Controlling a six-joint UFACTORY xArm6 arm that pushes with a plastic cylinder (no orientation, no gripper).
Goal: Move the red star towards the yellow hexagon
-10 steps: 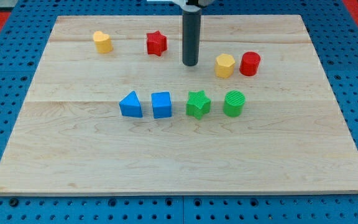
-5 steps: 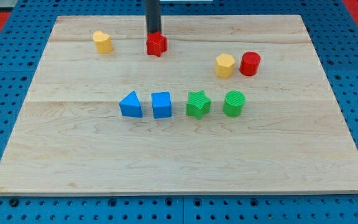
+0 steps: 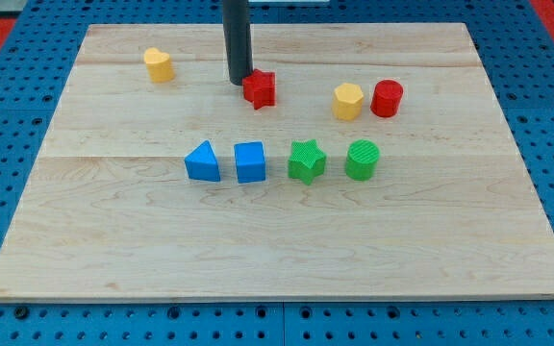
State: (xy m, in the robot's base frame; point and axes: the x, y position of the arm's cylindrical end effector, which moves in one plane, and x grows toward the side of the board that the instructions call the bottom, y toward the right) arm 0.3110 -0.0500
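I have no claw, only my tip (image 3: 238, 83), pressing the red star (image 3: 260, 88) near the worktop's (image 3: 277, 240) far edge. The yellow hexagon (image 3: 348, 100) sits apart; ground remains.

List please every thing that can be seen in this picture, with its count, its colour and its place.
wooden board: 1, light wood, fills most of the view
pegboard base: 1, blue, around the board
yellow hexagon: 1, yellow, upper right, beside the red cylinder
red cylinder: 1, red, right of the yellow hexagon
red star: 1, red, upper middle, left of the yellow hexagon
yellow block: 1, yellow, upper left, exact shape unclear
blue triangle: 1, blue, left end of the middle row
blue cube: 1, blue, second in the row
green star: 1, green, third in the row
green cylinder: 1, green, right end of the row
my tip: 1, dark rod, at the red star's left side
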